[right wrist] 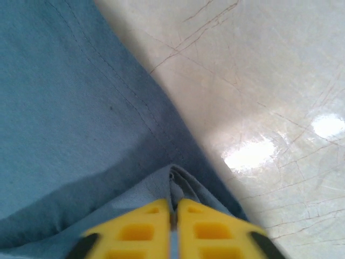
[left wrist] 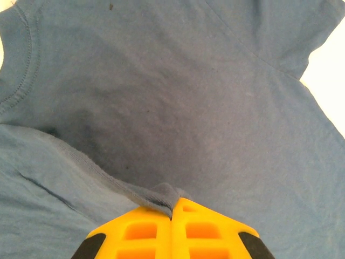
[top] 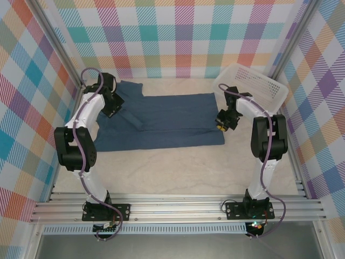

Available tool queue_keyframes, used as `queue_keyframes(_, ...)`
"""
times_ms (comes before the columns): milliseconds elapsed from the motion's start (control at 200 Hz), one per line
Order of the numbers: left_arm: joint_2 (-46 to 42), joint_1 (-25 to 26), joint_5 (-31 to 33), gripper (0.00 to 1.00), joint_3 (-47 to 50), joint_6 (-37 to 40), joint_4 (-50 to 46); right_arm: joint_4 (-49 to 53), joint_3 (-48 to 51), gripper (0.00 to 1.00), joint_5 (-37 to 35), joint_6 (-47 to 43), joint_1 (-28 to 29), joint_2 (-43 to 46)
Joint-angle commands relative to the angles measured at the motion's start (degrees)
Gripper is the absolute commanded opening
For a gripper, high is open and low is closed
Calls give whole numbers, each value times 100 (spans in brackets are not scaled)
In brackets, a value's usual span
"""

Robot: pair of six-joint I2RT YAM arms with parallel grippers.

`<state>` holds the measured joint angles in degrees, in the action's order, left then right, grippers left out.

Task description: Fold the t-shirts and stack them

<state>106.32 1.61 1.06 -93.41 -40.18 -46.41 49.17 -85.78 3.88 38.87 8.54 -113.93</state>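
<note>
A dark teal-blue t-shirt (top: 172,121) is lying flat across the far half of the table (top: 178,172), stretching from left to right as a long band, with what looks like a sleeve lying across its left part. The left gripper (top: 113,107) is working at the shirt's far left end, near the collar. In the left wrist view its yellow fingers (left wrist: 137,229) are pressing together on a small raised ridge of the cloth. The right gripper (top: 223,123) is sitting at the shirt's right end, and in the right wrist view its fingers (right wrist: 207,229) are opening slightly at a bunched bit of the hemmed edge, just beside bare tabletop. A white basket (top: 269,81) is standing at the far right, just beyond the right arm and apart from the shirt.

Judging by the layout, the fold is getting under way rather than finishing. The shirt is lying at full length, its left end is being pinched, and shortening it and stacking it both look like work not yet done.
</note>
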Motion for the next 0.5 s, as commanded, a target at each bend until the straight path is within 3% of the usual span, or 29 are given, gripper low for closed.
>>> queue_keyframes(0,99,-102,-55,35,-318,39,-116,148,-196,33,-96,-14,-61,24)
queue_keyframes(95,-107,-99,-3,51,-369,-60,-150,55,-73,42,-141,9,-58,353)
queue_keyframes(225,-699,-83,-63,53,106,-305,-100,-105,307,44,-99,46,-32,860)
queue_keyframes(345,-1262,-69,-192,48,1135,-624,47,-431,923,35,94,141,89,1258)
queue_keyframes(495,-1492,-49,-600,29,2226,-883,351,-1019,1527,22,408,225,338,1459)
